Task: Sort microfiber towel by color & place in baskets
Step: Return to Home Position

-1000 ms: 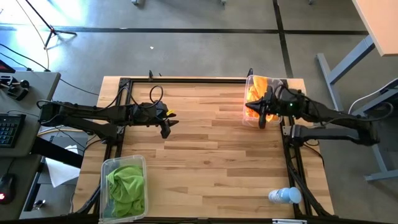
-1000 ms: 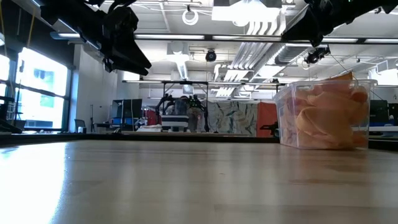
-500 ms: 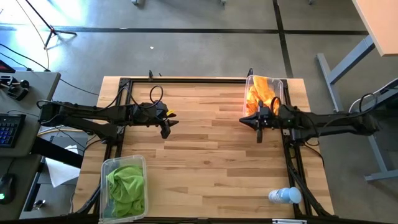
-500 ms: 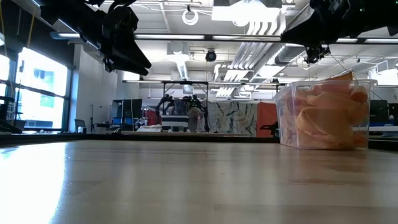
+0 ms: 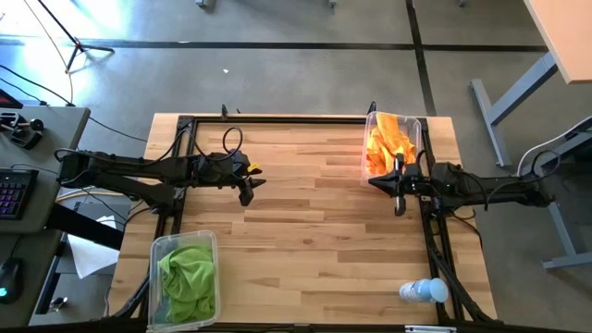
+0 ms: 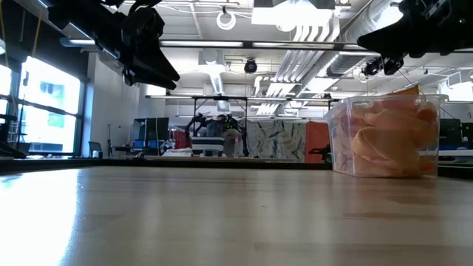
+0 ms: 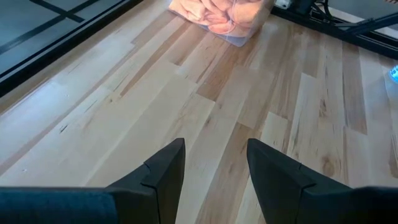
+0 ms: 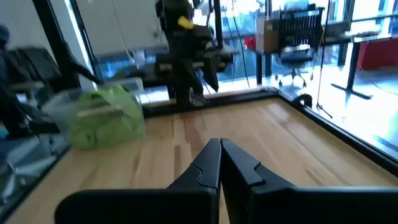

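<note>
The left gripper point(image 5: 246, 194) is being held above the left half of the table point(image 5: 314, 240), well apart from both baskets. In the left wrist view its fingers point(image 7: 163, 177) are being kept apart, empty, with bare wood showing through the gap between them. The right gripper point(image 5: 399, 205) is being held over the table's right side, just beside the nearer end of the upper basket point(image 5: 367, 157). In the right wrist view its fingers point(image 8: 208, 169) are being pressed together, with no cloth being carried. The orange towels point(image 5: 388, 139) are being contained in that upper basket, which is standing by the table's upper right corner in the high view. In the low view the crumpled orange folds are being shown through its clear wall, reaching about as high as the rim. The green towels point(image 5: 188, 273) are being contained in the lower basket point(image 5: 185, 238), which is standing at the table's lower left corner in the high view. They are bunched in a loose heap that is filling most of it. In the right wrist view this basket is being seen across the table, near the left arm. In the low view both arms are being held clear of the table top, at the upper edge of the picture. A small clear bottle point(image 5: 424, 291) with a blue cap is being left on its side near the table's lower right corner, well apart from both baskets and both grippers.
</note>
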